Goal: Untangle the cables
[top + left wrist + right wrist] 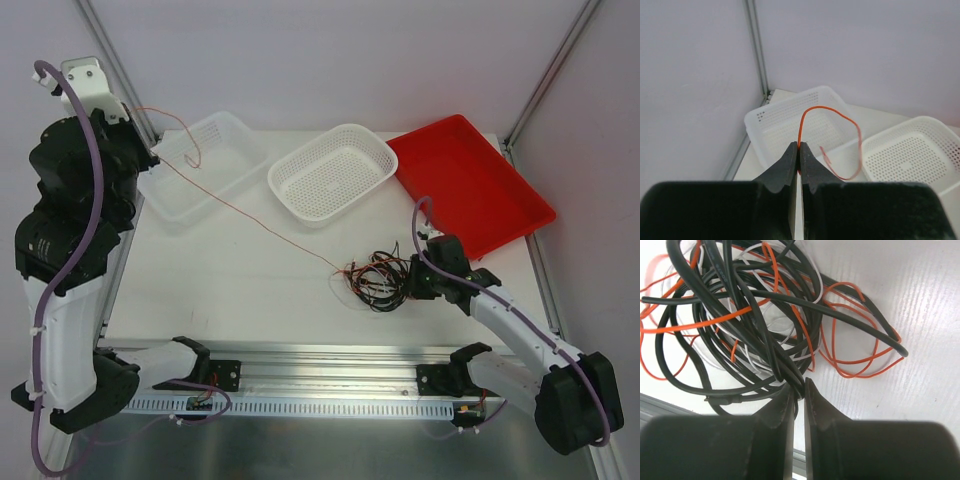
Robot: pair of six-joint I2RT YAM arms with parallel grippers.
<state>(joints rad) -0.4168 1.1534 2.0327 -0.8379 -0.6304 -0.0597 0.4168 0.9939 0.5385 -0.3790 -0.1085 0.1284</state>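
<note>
So the left gripper (799, 147) is pinching one red-orange wire (250, 215), which is stretching diagonally from the far-left corner of the table (240, 290) to the cable tangle (378, 278) lying near the near edge, right of centre. The right wrist view is showing the right gripper (799, 389) nipping black strands (782, 371) there.

We see a white bench (230, 280) with three bins along its far side. On the left sits a square white basket (228, 150). Next comes a rounder white basket (335, 175) full of little holes, then a flat red tray (470, 185). These two seem to touch. A metal rail (330, 355) runs along the near edge.
</note>
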